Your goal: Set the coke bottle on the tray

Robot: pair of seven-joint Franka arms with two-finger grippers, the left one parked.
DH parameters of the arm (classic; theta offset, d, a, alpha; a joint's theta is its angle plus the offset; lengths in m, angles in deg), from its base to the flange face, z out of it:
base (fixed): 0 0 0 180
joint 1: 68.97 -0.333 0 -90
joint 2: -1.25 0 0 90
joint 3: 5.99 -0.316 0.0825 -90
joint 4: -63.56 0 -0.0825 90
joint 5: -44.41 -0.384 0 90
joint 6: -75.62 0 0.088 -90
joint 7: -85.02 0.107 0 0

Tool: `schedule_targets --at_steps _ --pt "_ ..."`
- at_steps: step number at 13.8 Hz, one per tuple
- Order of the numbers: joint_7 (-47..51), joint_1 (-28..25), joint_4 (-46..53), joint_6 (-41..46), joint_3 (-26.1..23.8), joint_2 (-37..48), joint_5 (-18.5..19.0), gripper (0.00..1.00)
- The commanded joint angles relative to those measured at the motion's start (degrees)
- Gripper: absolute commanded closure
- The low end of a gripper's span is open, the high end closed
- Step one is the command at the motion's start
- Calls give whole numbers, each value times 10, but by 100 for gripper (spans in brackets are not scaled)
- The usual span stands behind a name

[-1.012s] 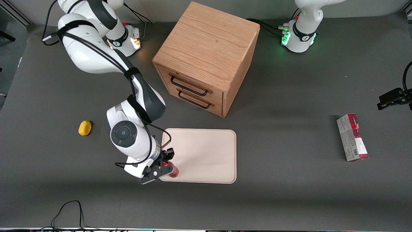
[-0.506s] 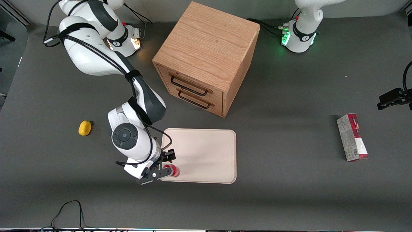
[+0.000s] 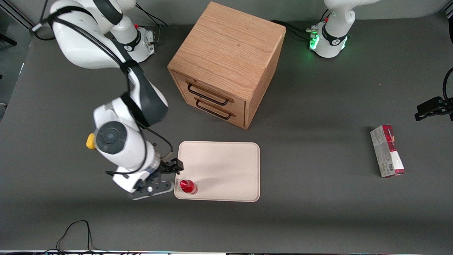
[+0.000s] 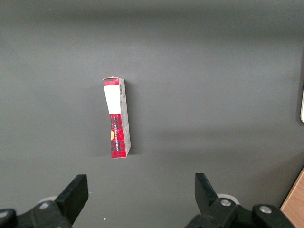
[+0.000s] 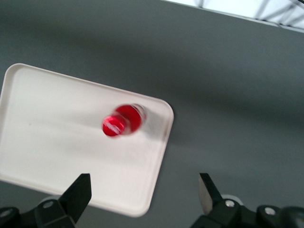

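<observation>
The coke bottle [image 3: 188, 186] stands upright on the cream tray [image 3: 226, 166], in the tray's corner nearest the front camera at the working arm's end. Its red cap shows from above in the right wrist view [image 5: 121, 121], with the tray [image 5: 57, 142] under it. My gripper [image 3: 166, 176] is open and empty. It hangs above the table just off the tray's short edge, beside the bottle and apart from it. In the right wrist view the gripper [image 5: 145, 192] has its two fingers spread wide over the tray's corner.
A wooden two-drawer cabinet [image 3: 226, 63] stands farther from the front camera than the tray. A yellow object [image 3: 90, 141] lies beside the working arm, partly hidden by it. A red-and-grey carton [image 3: 387, 150] lies toward the parked arm's end and shows in the left wrist view [image 4: 117, 117].
My gripper has let go of the bottle, risen and drawn back off the tray toward the working arm's end. The bottle now stands alone on the tray.
</observation>
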Motion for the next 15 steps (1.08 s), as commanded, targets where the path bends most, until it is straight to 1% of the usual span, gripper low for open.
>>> schedule_targets --at_steps 1,2,5,6,8,9,10,12,15 --pt "3 12 -180 -10 104 158 -126 0" --pt "-2 12 -234 -9 127 206 -136 0" --pt "-14 11 -424 -27 187 379 -136 0" --pt "-15 10 -469 -26 204 429 -135 0" --pt "-30 10 -521 -12 214 506 -128 0" --pt "-32 11 -520 16 216 524 -112 0" --pt "-42 11 -519 27 230 537 -107 0" --pt "-83 12 -517 31 239 540 -107 0" --pt "-77 13 -487 32 251 510 -107 0"
